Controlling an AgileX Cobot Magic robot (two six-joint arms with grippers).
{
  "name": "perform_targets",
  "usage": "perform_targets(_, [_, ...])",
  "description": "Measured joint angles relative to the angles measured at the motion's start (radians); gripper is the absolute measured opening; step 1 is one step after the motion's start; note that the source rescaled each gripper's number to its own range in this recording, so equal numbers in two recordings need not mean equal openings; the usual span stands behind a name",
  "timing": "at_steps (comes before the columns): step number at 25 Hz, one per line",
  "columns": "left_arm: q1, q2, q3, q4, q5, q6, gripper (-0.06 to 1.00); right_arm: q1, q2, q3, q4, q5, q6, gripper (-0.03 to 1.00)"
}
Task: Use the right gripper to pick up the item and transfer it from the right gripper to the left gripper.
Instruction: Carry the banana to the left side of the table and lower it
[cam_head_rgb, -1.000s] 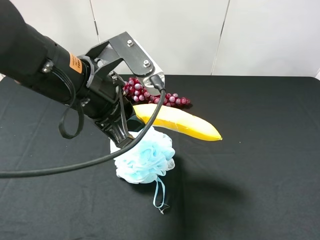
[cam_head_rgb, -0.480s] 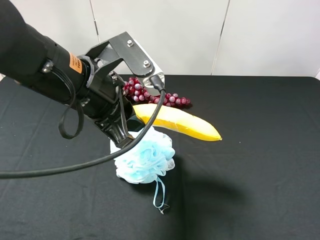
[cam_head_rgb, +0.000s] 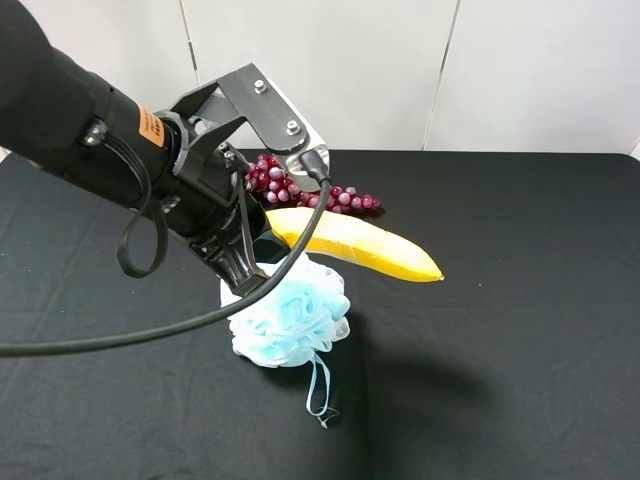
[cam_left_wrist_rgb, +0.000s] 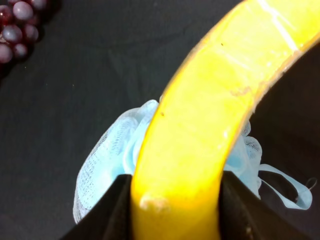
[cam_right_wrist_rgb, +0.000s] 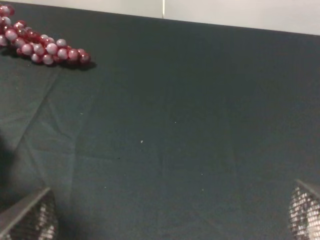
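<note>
Found the banana (cam_head_rgb: 355, 245) lifted clear of the tabletop (cam_head_rgb: 520, 300), nearly level in the air, its pointed tip aimed toward the right side of the exterior high view. Saw one end of it pinched in the left gripper (cam_left_wrist_rgb: 175, 220), the 2 black fingers pressed against opposite sides of the yellow skin. Caught a few small brown marks on that skin in the left wrist view.

Noted a pale blue mesh pouf (cam_head_rgb: 290, 315) resting on the tabletop directly beneath the held end, its ribbon loop trailing toward the near edge; could not tell whether it touched the banana. Spotted a dark red grape bunch (cam_head_rgb: 310, 190) lying on the tabletop behind the banana, toward the far edge.

Traced the left arm in from the upper left, with an orange label (cam_head_rgb: 150, 125), a grey bolted plate (cam_head_rgb: 265, 105) and a black cable (cam_head_rgb: 150, 330) looping down and off the left edge.

Found the tabletop covered in black cloth, faintly creased, backed by a white panelled wall (cam_head_rgb: 330, 70).

Saw the right gripper (cam_right_wrist_rgb: 165, 215) only in its own wrist view: 2 fingers spread wide apart, holding nothing, touching nothing, hovering over the cloth well apart from the grapes.
</note>
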Motion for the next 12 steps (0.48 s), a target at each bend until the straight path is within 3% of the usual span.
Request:
perform_targets(8, [0.027, 0.000, -0.168, 0.012, 0.190, -0.122, 0.00, 0.000, 0.000, 0.000, 0.000, 0.000, 0.000, 1.00])
perform_targets(12, [0.080, 0.000, -0.291, 0.106, 0.331, -0.233, 0.00, 0.000, 0.000, 0.000, 0.000, 0.000, 0.000, 1.00])
